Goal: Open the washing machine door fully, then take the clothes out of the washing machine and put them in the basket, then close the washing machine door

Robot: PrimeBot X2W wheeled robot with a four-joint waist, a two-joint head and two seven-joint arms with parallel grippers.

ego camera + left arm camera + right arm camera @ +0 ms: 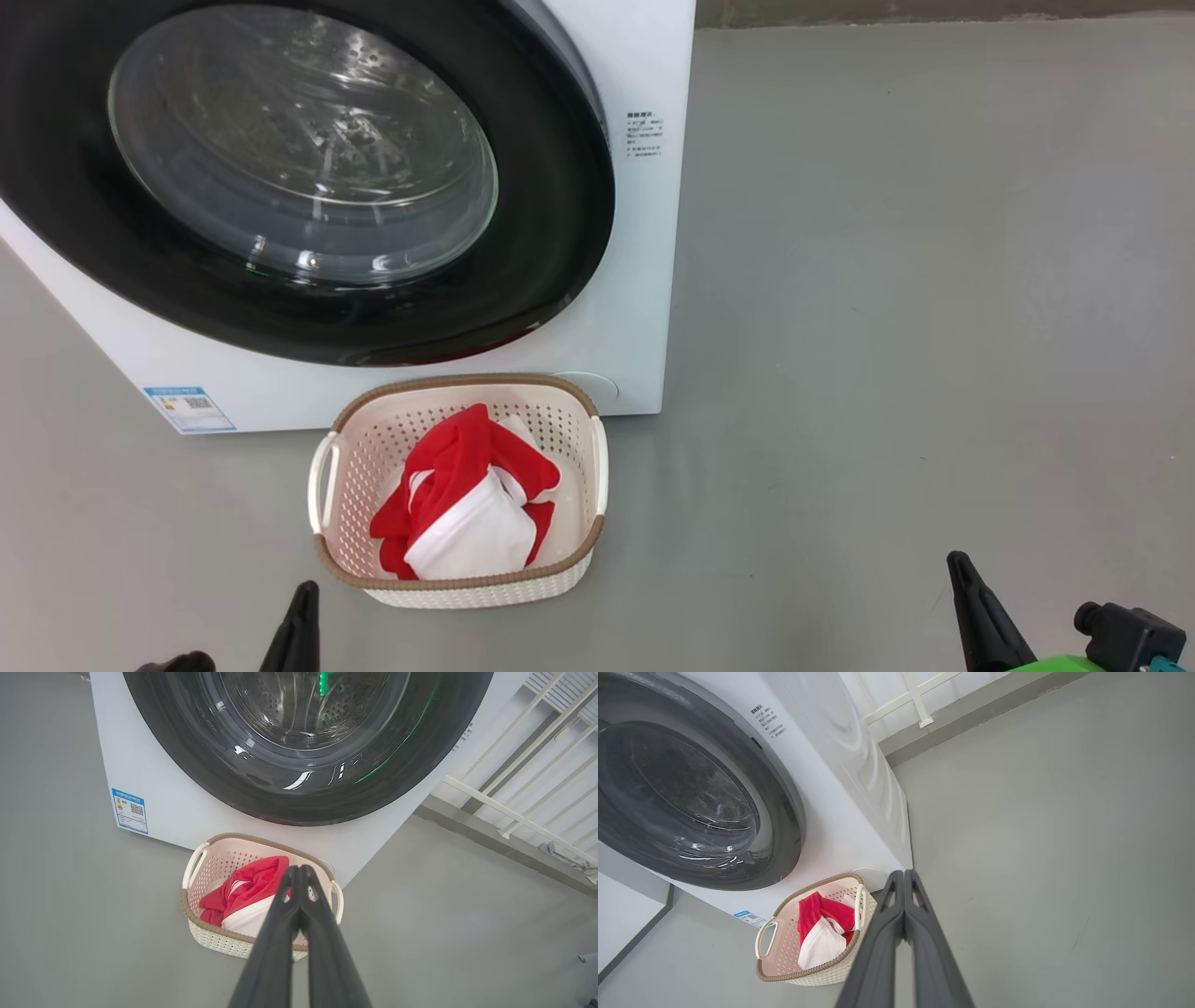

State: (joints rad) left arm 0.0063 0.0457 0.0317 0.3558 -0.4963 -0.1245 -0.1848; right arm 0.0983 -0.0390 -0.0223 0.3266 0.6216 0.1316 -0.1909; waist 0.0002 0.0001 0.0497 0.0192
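The washing machine [639,280] fills the upper left of the head view, a big white box standing on the grey floor [887,327]. The washing machine door [308,177] sits closed against its front, the wide black rim glossy and the steel drum dimly visible through the bulging glass. A small blue label [189,409] is stuck near the machine's bottom left corner, and a few lines of fine print [644,135] run beside the door on the right.

Just in front of the machine, low and centre-left in the frame, stands the basket [369,439], cream with perforated sides and a brown woven-look rim. The clothes [467,509] lie bundled inside it: red fabric folded around a white piece, which faces up near the front edge.

The left hand [305,592] pokes up from the bottom edge, just left of the basket and clear of it. In the left wrist view, this hand [297,871] has its two dark fingers pressed together, clenched on nothing. The right hand [955,562] rises at the lower right, well apart from the basket over bare floor. In the right wrist view, it [904,874] is likewise clenched and empty. A white railing [514,816] crosses the right side of the left wrist view.
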